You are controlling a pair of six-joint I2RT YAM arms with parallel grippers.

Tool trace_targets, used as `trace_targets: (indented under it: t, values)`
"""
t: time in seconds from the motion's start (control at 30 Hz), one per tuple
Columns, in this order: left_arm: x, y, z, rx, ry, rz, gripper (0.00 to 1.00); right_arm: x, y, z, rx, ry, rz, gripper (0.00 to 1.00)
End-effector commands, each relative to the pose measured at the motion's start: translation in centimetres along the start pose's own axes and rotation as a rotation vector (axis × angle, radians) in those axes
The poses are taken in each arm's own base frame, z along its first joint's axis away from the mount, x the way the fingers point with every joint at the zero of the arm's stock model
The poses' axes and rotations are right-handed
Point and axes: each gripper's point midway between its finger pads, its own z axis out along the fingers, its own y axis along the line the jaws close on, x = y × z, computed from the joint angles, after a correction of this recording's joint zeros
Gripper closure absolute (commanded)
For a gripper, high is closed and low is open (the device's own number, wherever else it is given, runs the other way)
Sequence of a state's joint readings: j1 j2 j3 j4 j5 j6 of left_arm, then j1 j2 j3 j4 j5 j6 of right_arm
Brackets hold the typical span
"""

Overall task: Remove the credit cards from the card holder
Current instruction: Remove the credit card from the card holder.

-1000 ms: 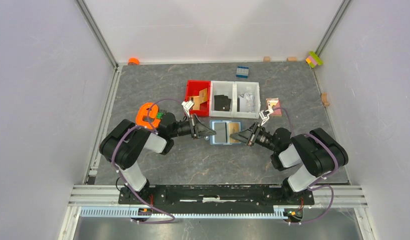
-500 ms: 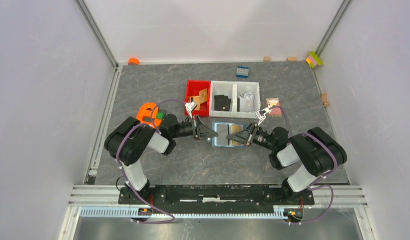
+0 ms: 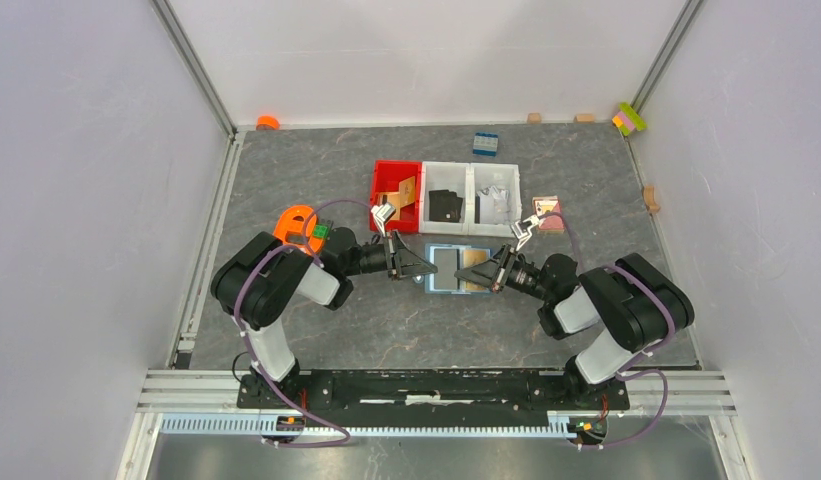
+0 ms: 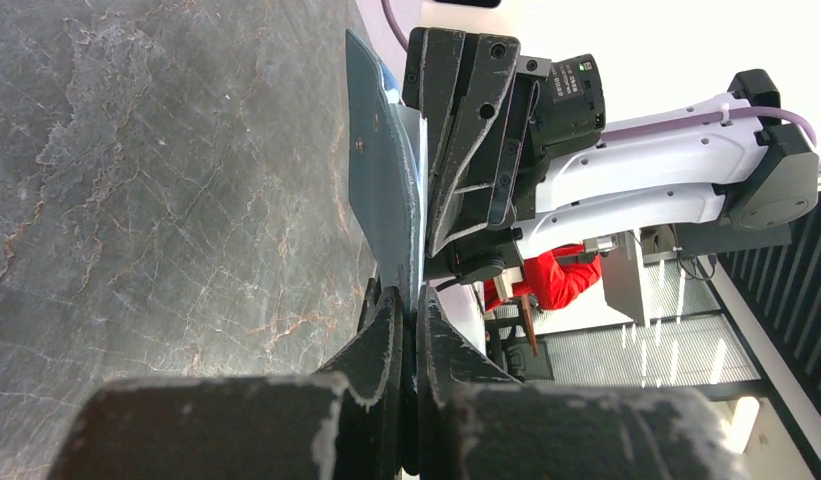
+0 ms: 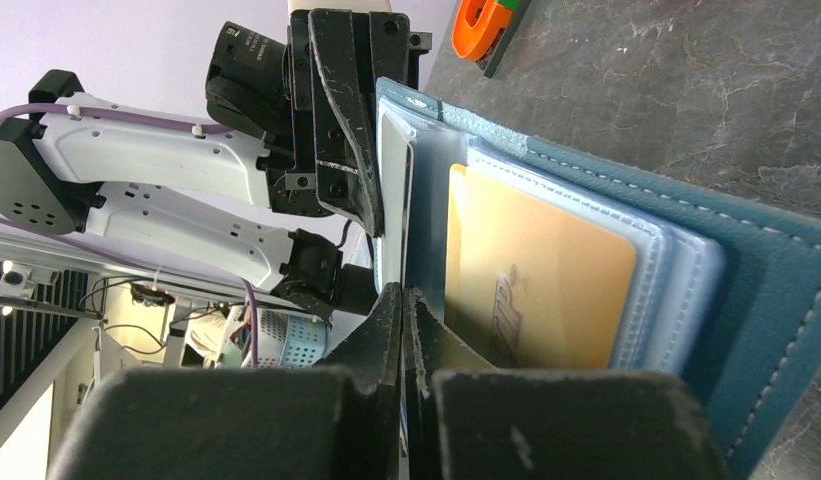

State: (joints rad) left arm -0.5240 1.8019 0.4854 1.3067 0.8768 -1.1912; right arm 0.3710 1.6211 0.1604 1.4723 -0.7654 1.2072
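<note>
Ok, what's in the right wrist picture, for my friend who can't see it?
An open blue card holder fills the view, with a tan-gold card tucked inside. The left gripper clamps its far edge, and the right gripper is shut at its near edge, though what it pinches is unclear.

Card holder (image 5: 776,290) showing matt steel-blue leather-look, pale stitching; clear, glossy plastic sleeves (image 5: 686,280) inside; gold credit card (image 5: 536,270) smooth, slightly shiny; table (image 4: 136,150) dark, stone-veined, matt.
</note>
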Motion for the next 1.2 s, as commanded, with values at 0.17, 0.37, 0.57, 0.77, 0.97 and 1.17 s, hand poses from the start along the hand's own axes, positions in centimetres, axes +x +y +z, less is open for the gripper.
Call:
trace_targets:
  t: [0.17, 0.37, 0.57, 0.77, 0.97, 1.17]
  values:
    - [-1.1, -0.9, -0.3, 0.014, -0.03, 0.047, 0.98, -3.3, 4.1, -1.3, -0.141, -0.162, -0.259, 1.0]
    - [-1.0, -0.9, -0.3, 0.015, -0.028, 0.05, 0.98, -3.5, 3.9, -1.4, -0.129, -0.168, -0.265, 1.0]
    - [-1.0, -1.0, -0.3, 0.018, -0.022, 0.051, 0.98, -3.3, 4.5, -1.3, -0.161, -0.155, -0.26, 0.97]
    - [-0.6, -1.2, 0.1, 0.031, 0.0, 0.05, 0.98, -2.7, 4.6, -0.6, -0.172, -0.118, -0.268, 0.74]
    - [-0.2, -1.4, 0.5, 0.042, 0.021, 0.049, 0.98, -2.0, 4.7, 0.2, -0.188, -0.078, -0.262, 0.74]
    - [-0.2, -1.5, 0.4, 0.041, 0.016, 0.051, 0.98, -2.0, 4.7, 0.2, -0.192, -0.076, -0.253, 1.0]
